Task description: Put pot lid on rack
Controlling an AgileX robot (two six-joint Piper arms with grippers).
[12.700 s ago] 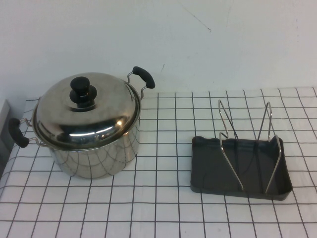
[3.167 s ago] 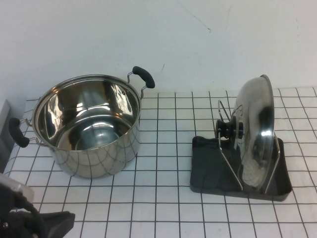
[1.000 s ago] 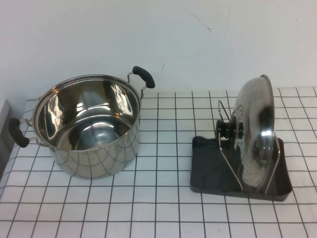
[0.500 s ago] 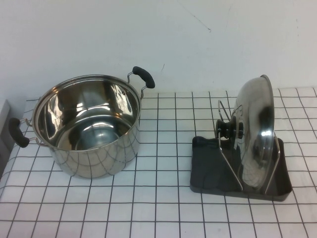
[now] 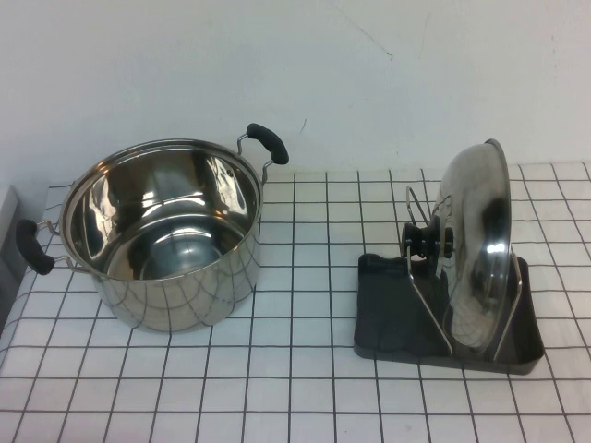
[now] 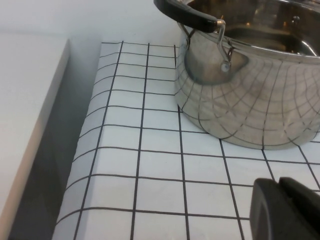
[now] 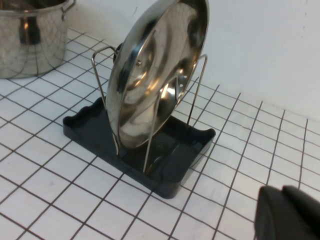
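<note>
The shiny pot lid (image 5: 478, 242) stands on edge between the two wire loops of the dark grey rack (image 5: 388, 318), with its black knob (image 5: 427, 242) pointing left toward the pot. In the right wrist view the lid (image 7: 155, 75) leans in the rack (image 7: 175, 165). My right gripper (image 7: 290, 212) is shut and empty, high over the cloth and apart from the rack. My left gripper (image 6: 286, 210) is shut and empty, well above the cloth. Neither gripper shows in the high view.
The open steel pot (image 5: 166, 240) with two black handles stands on the left of the checked cloth; it also shows in the left wrist view (image 6: 250, 100). The cloth's left edge drops to a grey gap (image 6: 45, 165). A white wall runs behind.
The lid went from the pot to the rack since the earliest frame. The left arm, at the lower left 3.2 s ago, has left the high view. Nothing on the cloth moved in the last second.
</note>
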